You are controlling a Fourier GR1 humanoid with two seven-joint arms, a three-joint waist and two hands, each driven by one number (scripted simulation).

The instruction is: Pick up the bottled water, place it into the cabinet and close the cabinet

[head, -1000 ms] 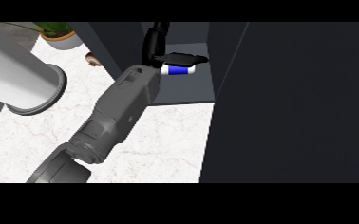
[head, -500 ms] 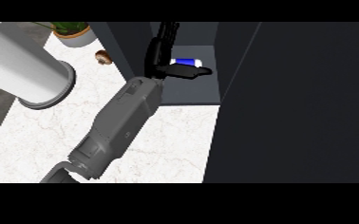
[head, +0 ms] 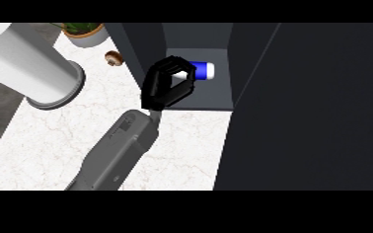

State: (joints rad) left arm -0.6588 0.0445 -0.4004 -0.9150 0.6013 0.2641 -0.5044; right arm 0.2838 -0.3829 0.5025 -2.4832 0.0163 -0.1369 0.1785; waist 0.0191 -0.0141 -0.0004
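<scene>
The bottle (head: pixel 200 70) lies on its side on the cabinet (head: pixel 211 96) floor, toward twelve o'clock in the view, in the open compartment between the dark side walls. Only its blue-and-white end shows; its long axis seems to run roughly from nine to three o'clock, though which end is the cap cannot be told. One robot hand (head: pixel 169 85) reaches in from seven o'clock, its fingers curled at the bottle's nine o'clock side; whether they clasp it or merely arch beside it cannot be told. Which arm this is cannot be told either. A filled plastic bottle is likely moderately heavy, smooth and round, so it may roll; the mid-body is the sensible place to hold. The cabinet door (head: pixel 299 108) stands open at three o'clock. Below lies the marble table (head: pixel 65 133).
</scene>
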